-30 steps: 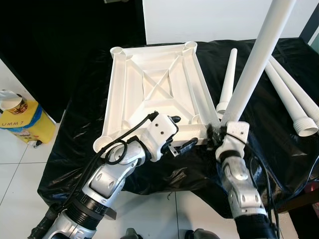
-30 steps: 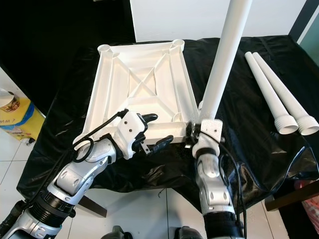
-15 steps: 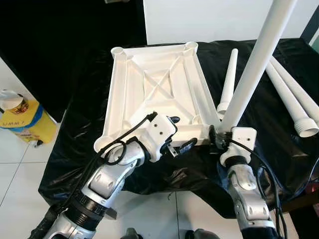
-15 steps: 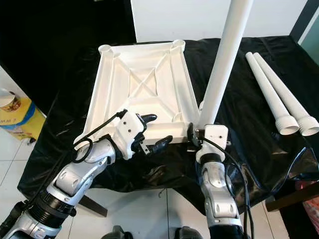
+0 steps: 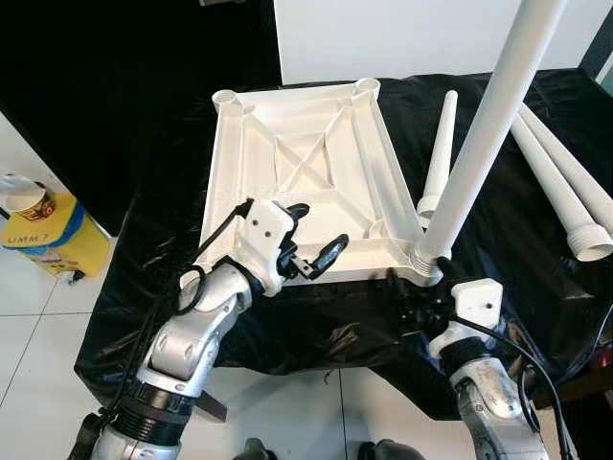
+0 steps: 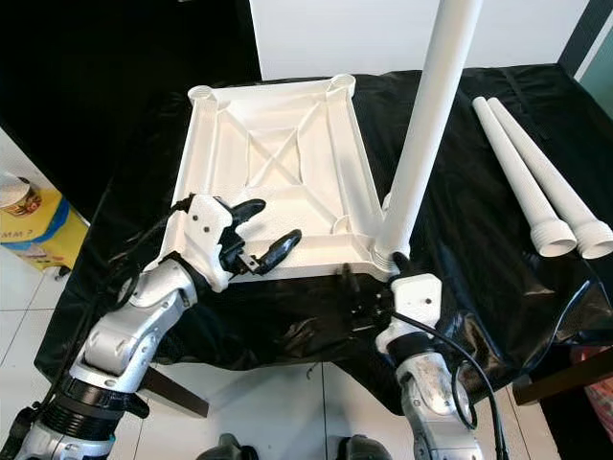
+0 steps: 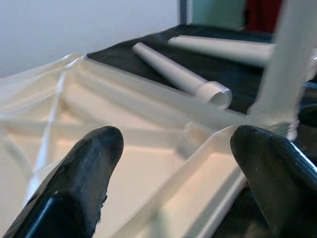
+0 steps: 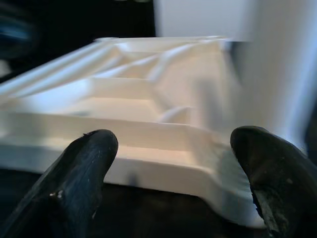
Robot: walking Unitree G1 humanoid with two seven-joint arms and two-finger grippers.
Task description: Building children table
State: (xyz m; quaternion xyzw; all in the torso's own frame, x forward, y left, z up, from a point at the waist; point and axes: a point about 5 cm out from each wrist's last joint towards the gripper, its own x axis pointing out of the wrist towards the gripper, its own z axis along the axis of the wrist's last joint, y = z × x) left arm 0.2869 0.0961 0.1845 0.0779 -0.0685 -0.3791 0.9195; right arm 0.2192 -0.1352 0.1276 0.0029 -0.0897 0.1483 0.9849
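Observation:
The white table top [image 5: 287,125] lies upside down on a surface covered by a black sheet. One white leg [image 5: 484,134] stands upright in its near right corner socket. My left gripper [image 5: 316,233] is open and hovers over the near rail, left of the middle; in the left wrist view its fingers [image 7: 94,148] frame the ribbed underside [image 7: 148,124]. Just below and in front of that corner, my right gripper [image 6: 364,305] is open and holds nothing. In the right wrist view its fingers [image 8: 84,163] face the table top's rim [image 8: 138,129] and the leg [image 8: 277,64].
One loose leg [image 5: 441,144] lies right of the table top, and two more legs [image 5: 565,182] lie further right. The black sheet [image 5: 517,287] hangs over the near edge. A yellow box with a cup [image 5: 43,225] stands on the tiled floor at left.
My right gripper has let go of the leg's base and drawn back below the corner; the leg stays upright. My left gripper has moved left and further over the table top.

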